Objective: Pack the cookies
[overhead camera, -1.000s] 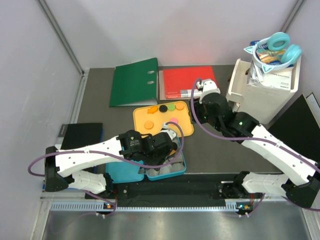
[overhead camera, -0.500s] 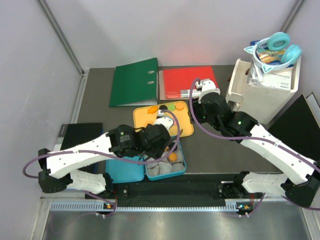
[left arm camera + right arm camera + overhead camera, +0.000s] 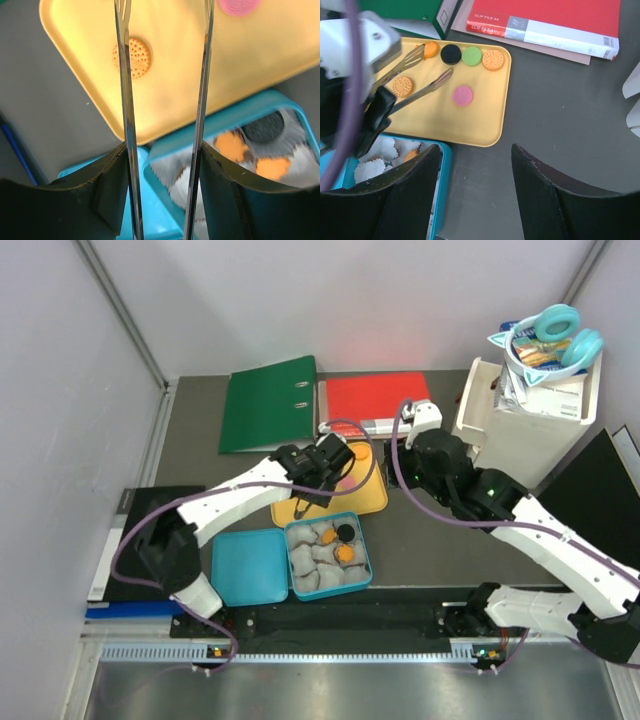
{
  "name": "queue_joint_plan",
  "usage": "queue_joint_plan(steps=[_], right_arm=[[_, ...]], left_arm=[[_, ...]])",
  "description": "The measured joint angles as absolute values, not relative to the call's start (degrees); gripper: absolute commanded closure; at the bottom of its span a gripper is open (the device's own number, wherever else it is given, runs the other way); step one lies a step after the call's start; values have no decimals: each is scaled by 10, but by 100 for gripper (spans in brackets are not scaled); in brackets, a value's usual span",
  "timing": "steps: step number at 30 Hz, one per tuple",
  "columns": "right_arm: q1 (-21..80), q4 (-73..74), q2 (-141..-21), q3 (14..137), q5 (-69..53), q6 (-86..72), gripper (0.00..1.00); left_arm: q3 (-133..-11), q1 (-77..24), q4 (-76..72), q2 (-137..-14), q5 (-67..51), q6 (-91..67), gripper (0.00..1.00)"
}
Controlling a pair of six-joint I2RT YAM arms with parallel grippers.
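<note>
Cookies lie on a yellow tray (image 3: pixel 375 502): in the right wrist view an orange one (image 3: pixel 402 86), an orange one (image 3: pixel 431 48), a black one (image 3: pixel 451 53), a green one (image 3: pixel 471 55), an orange one (image 3: pixel 493 59) and a pink one (image 3: pixel 463 95). The teal box (image 3: pixel 366 562) of grey paper cups holds a black cookie (image 3: pixel 346 531) and two orange ones (image 3: pixel 343 552). My left gripper (image 3: pixel 322 464) holds metal tongs (image 3: pixel 126 90). The tongs are spread and empty above the tray, one arm next to an orange cookie (image 3: pixel 132 57). My right gripper (image 3: pixel 476 165) is open and empty, over bare table to the right of the tray.
The box's teal lid (image 3: pixel 248 580) lies to the left of the box. A green binder (image 3: pixel 268 403) and a red folder (image 3: pixel 372 400) lie behind the tray. A white bin (image 3: pixel 530 415) with headphones stands at the back right. A black book (image 3: pixel 160 512) lies at the left.
My left arm has swung from over the teal box back to the yellow tray with the tongs, uncovering the box. The right gripper has barely moved.
</note>
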State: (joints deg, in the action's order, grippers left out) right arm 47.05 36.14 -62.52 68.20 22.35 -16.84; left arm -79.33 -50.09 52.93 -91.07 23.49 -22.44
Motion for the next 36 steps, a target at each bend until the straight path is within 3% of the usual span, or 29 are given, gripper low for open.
queue_joint_plan(steps=[5,13,31,36], right_arm=[[470,366,-603,670,223,-177,40],[470,369,-594,652,225,-181,40],[467,358,-609,651,209,-180,40],[467,358,-609,651,207,-180,40]], left_arm=[[-791,-455,501,-966,224,-226,41],[-755,-405,497,-942,232,-238,41],[-676,-402,523,-866,159,-274,41],[-652,-402,523,-865,148,-279,46]])
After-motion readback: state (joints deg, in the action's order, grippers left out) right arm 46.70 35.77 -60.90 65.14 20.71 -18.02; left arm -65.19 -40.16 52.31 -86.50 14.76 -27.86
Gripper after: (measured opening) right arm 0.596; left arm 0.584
